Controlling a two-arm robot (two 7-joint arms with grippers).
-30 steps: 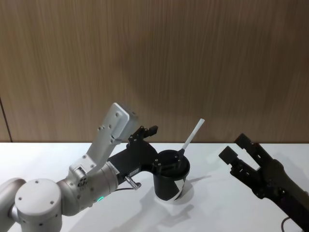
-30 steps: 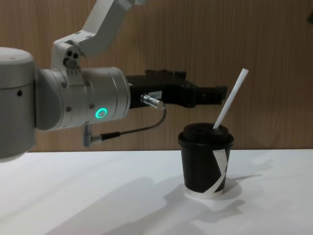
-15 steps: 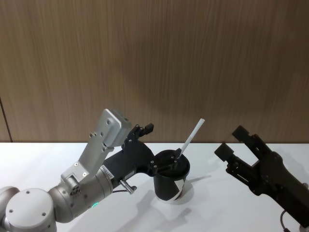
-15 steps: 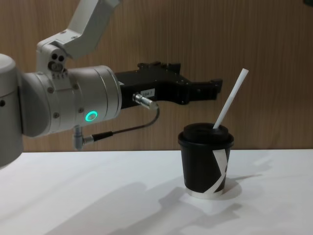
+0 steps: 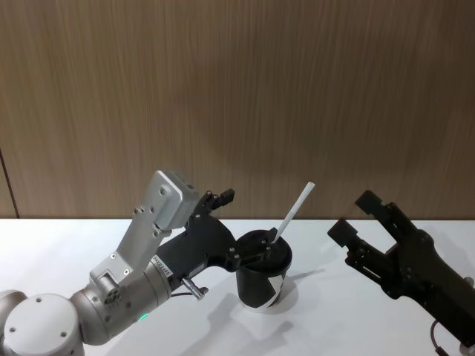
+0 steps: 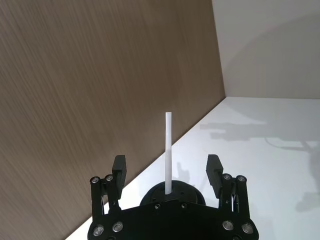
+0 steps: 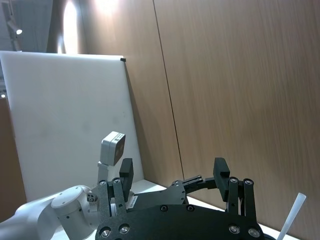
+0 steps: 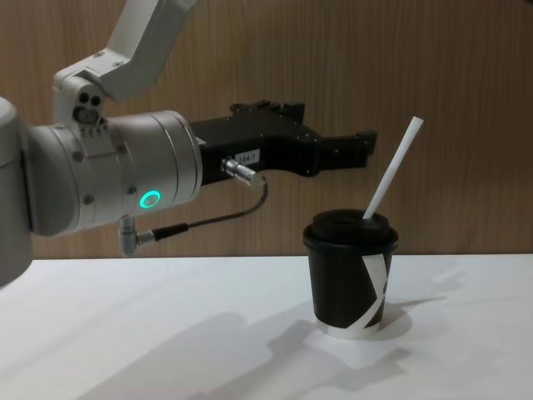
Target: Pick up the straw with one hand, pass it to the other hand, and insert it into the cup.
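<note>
Straw (image 5: 292,213), single and white, is seen standing through the domed lid of the one black paper cup (image 5: 263,280), leaning toward the robot's right with its upper length well clear of the lid. The cup rests on the white table (image 5: 59,237), its white angular mark facing forward and a pale rim at its base.

Two grippers are counted. The left gripper (image 8: 361,147) is held level above and just to the left of the cup, fingers spread wide and empty, the straw rising between them in the left wrist view. The right gripper (image 5: 358,217) is held off to the cup's right, well apart from it, fingers likewise spread and carrying nothing.

The insertion is judged complete, so the risk lies in how the arms are cleared. With the straw between the left gripper's fingers, a sideways or downward pull could catch it, levering it out of the lid or tipping the light cup. A thin dark cable (image 8: 208,223) looping beneath the left wrist could also snag if lowered.
</note>
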